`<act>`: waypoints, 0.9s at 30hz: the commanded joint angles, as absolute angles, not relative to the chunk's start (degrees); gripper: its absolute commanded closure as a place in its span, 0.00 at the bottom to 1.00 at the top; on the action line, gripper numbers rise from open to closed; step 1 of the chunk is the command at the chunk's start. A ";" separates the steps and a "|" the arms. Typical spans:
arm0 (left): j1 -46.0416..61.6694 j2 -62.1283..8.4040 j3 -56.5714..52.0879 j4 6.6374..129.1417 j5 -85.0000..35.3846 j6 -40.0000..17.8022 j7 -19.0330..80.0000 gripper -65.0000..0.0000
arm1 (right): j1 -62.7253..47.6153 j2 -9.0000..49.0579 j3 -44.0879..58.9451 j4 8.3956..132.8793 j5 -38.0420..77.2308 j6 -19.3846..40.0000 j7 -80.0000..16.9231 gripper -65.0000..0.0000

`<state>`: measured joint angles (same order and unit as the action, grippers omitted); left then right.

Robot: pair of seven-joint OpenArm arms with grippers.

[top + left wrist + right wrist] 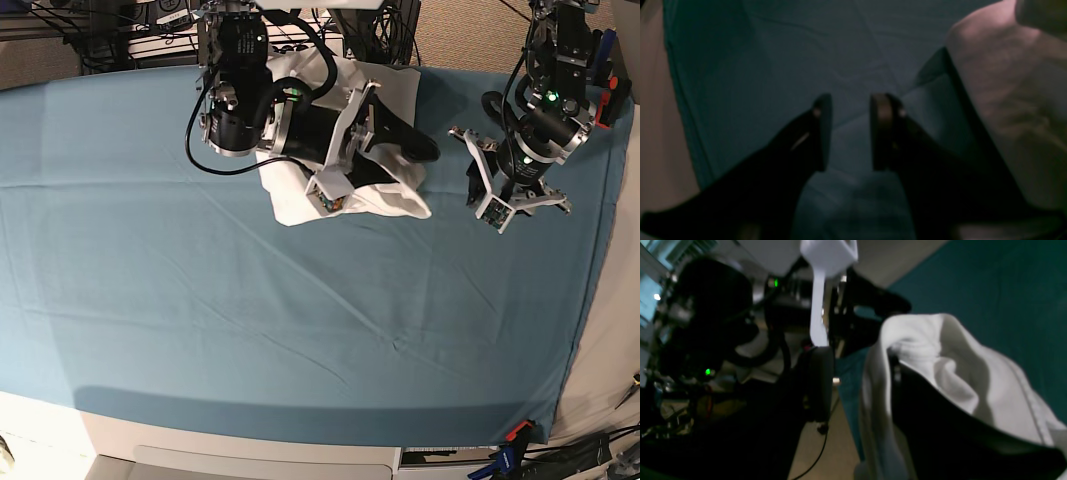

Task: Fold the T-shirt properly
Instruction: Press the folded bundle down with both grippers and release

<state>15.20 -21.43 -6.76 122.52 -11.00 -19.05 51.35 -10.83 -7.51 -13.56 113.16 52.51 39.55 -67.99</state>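
Since it is thin cotton, the T-shirt (pixel 395 200) should handle as light, limp and prone to bunching: it will drape and sag from whatever point holds it and carry no shape of its own. It lies bunched at the far side of the table, on the teal cloth (pixel 200 320), with the right arm reaching across it. In the right wrist view a fold is draped over one finger of the right gripper (pixel 858 380), a stitched hem (pixel 1023 400) trailing off to the side. Its jaws stand apart; whether any fabric is pinched between them, cannot tell.

Best hold, judged: a hem or sleeve corner, where stitching gives doubled fabric, with both arms taking matching corners so the cloth hangs flat.

Left gripper (pixel 850 133): spread, nothing between the fingers, only teal cloth below. It hangs just beside the shirt's edge, not touching it.
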 commanded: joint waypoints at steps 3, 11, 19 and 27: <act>14.79 -22.00 -6.98 123.66 -11.20 -18.83 50.15 0.68 | -10.31 -8.10 -13.82 114.34 51.51 40.00 -66.39 0.54; 14.81 -22.59 -6.98 123.66 -11.75 -18.83 50.15 0.68 | -10.31 -8.10 -13.82 114.34 47.77 40.00 -66.26 0.47; 15.44 -22.59 -6.98 123.66 -12.32 -18.83 50.15 0.68 | -10.33 -8.10 -13.85 118.48 32.34 40.00 -67.66 0.47; 15.57 -22.68 -6.98 123.66 -12.91 -18.83 50.15 0.68 | -10.79 -7.88 -13.93 124.46 22.70 40.00 -65.52 0.47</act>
